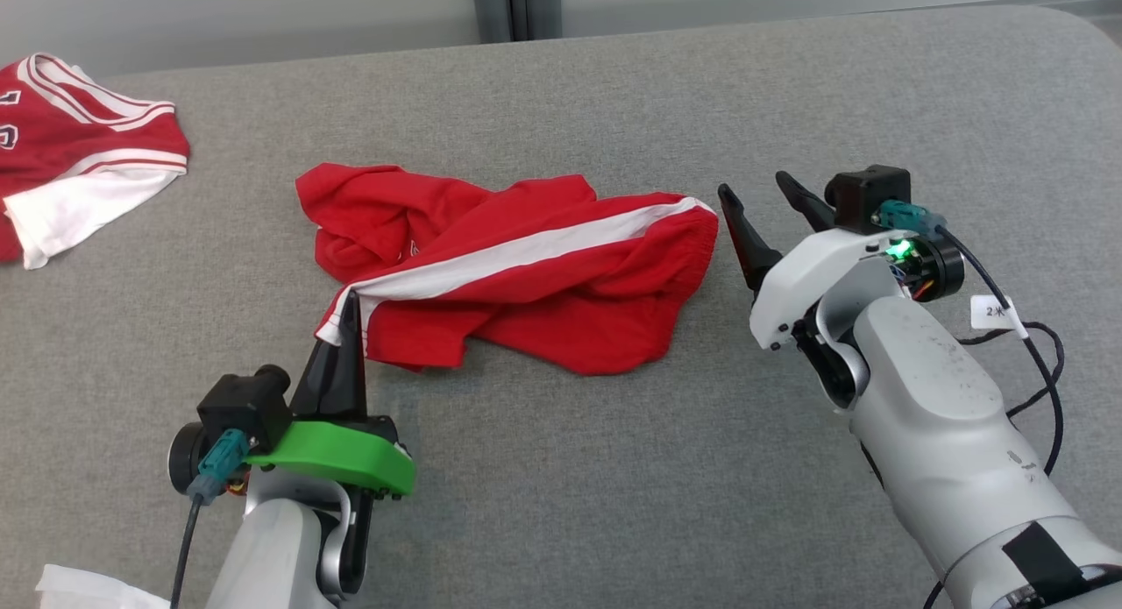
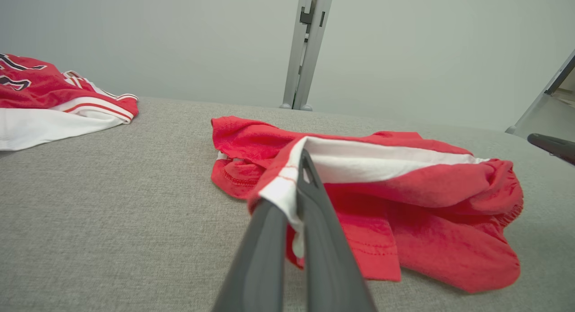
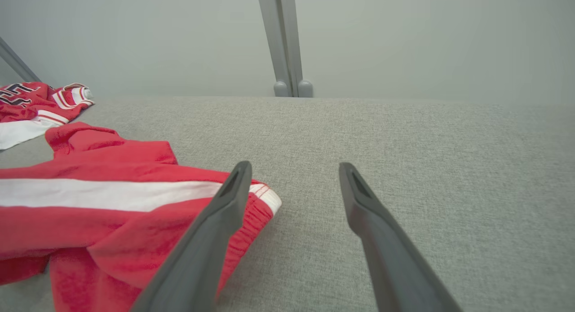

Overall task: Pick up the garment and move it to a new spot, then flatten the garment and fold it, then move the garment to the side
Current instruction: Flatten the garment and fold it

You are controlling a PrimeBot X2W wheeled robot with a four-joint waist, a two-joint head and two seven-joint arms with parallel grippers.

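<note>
Garment (image 1: 526, 267): red shorts, white stripe, crumpled mid grey surface (image 1: 614, 469) | judged light, limp, unbreakable | left gripper (image 1: 352, 307) pinched hem corner (image 1: 333, 327) | right gripper (image 1: 752, 187) spread beside waistband (image 1: 701, 232), likely best second hold

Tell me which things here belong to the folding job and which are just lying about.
In the job: red shorts, pinched by the left gripper; right gripper, open beside the waistband.
Lying about: red and white jersey, far left; white cloth, near left corner.
</note>
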